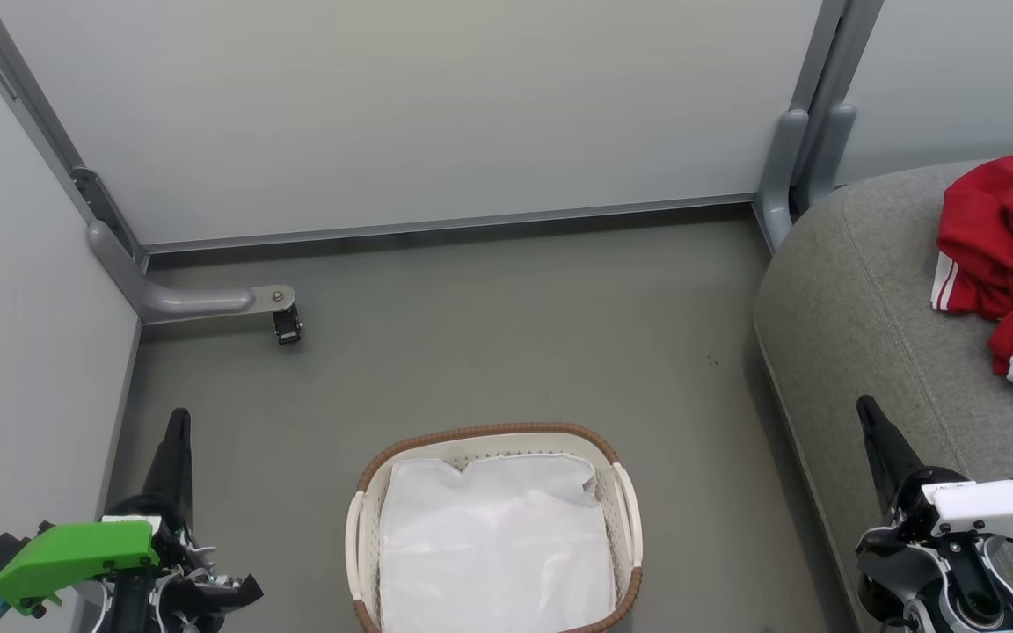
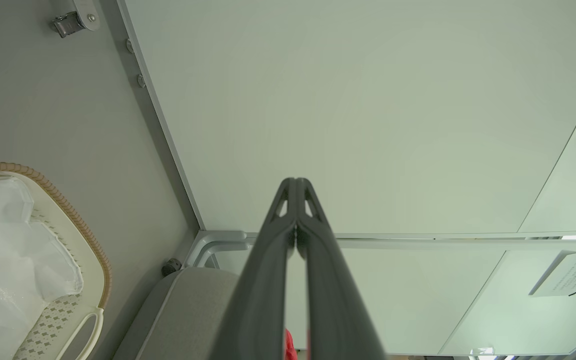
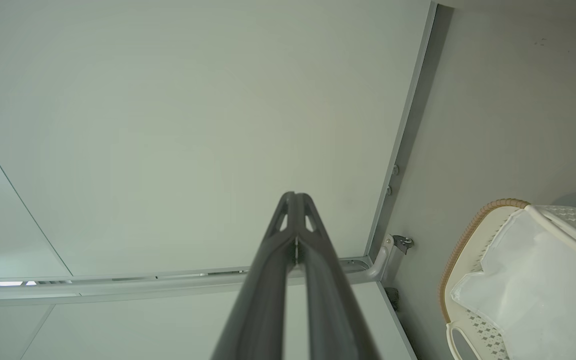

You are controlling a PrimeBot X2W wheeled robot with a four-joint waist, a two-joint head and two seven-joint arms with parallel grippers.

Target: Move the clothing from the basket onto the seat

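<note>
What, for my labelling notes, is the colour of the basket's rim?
Brown, woven-look, on the white basket; head view shows it best.

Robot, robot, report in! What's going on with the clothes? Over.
Left tool shut, empty; right tool shut, empty. Clothing on seat. Basket: white liner, no red seen. Nothing in the way.
</note>
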